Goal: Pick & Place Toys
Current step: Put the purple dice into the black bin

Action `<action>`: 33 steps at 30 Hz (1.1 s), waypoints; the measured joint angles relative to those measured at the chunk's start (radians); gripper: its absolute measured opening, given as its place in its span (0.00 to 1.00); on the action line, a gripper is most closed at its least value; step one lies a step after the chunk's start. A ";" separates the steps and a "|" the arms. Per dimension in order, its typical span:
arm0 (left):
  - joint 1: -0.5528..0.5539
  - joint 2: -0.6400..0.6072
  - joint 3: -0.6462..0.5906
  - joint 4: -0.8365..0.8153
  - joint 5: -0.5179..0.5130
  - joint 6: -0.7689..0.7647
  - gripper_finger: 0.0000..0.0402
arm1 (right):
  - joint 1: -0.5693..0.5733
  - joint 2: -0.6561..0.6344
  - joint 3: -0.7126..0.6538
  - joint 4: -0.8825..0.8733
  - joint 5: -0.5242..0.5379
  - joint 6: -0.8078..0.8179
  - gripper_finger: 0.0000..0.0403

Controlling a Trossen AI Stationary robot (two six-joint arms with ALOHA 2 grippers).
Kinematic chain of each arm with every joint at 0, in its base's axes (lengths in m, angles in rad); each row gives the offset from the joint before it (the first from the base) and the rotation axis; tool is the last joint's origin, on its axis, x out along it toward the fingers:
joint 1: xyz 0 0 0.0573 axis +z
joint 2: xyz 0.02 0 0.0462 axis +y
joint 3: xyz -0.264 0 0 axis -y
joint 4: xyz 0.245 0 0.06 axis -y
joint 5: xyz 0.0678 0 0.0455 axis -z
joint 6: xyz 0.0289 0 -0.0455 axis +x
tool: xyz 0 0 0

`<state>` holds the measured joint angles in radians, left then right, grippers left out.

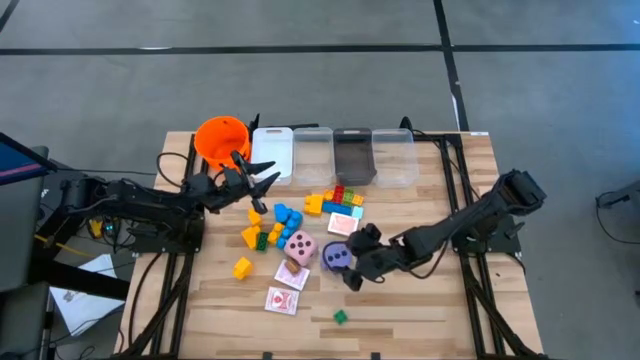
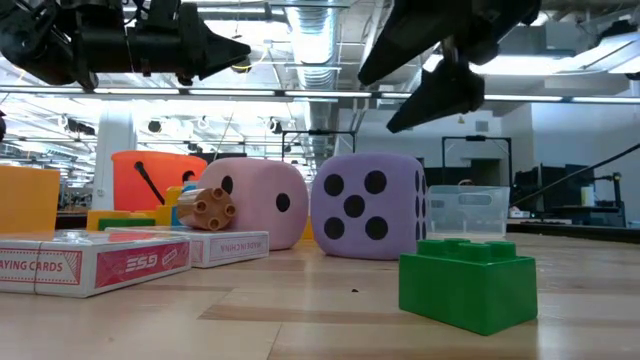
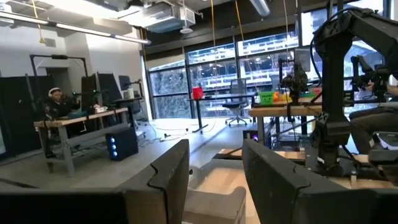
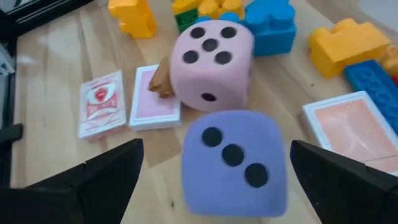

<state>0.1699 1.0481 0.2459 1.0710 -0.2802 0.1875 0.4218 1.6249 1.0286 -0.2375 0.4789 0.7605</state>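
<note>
The toys lie mid-table: a purple die [image 1: 337,257] [image 4: 233,162], a pink die [image 1: 299,246] beside it, boxes of playing cards [image 1: 281,300] and yellow, blue and red blocks [image 1: 335,200]. A green block [image 2: 468,280] rests alone near the front edge. My right gripper [image 1: 350,262] [image 4: 221,180] hangs open above the purple die, one finger to each side of it, well clear in the low view [image 2: 385,100]. My left gripper [image 1: 265,185] [image 3: 214,186] is raised near the orange bucket [image 1: 221,140], open, with nothing between its fingers.
A row of rectangular plastic bins [image 1: 335,155] stands along the far edge, with the orange bucket at its left end. A lone yellow block [image 1: 242,267] sits left of the dice. Bare wood lies along the table's near edge and at its right.
</note>
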 joint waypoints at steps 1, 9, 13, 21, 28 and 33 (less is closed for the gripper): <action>0.000 0.000 0.000 0.000 0.000 0.000 0.35 | -0.007 0.000 0.000 -0.011 -0.002 0.004 0.98; 0.000 0.000 0.000 0.000 0.000 0.000 0.35 | -0.041 0.000 -0.001 -0.070 -0.087 0.034 0.98; 0.000 0.000 0.000 0.000 0.000 0.000 0.35 | -0.030 0.000 -0.001 -0.072 -0.094 0.034 0.98; 0.000 0.000 0.000 -0.001 0.000 0.000 0.35 | -0.022 0.000 -0.001 -0.122 -0.092 0.029 0.98; 0.000 0.000 0.000 -0.002 0.000 -0.001 0.35 | -0.022 0.070 0.000 -0.111 -0.095 0.026 0.98; 0.000 0.000 0.000 -0.010 0.000 0.000 0.35 | -0.021 0.165 0.049 -0.105 -0.159 0.025 0.98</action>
<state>0.1698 1.0481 0.2459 1.0615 -0.2802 0.1871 0.4004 1.7895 1.0774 -0.3430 0.3204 0.7857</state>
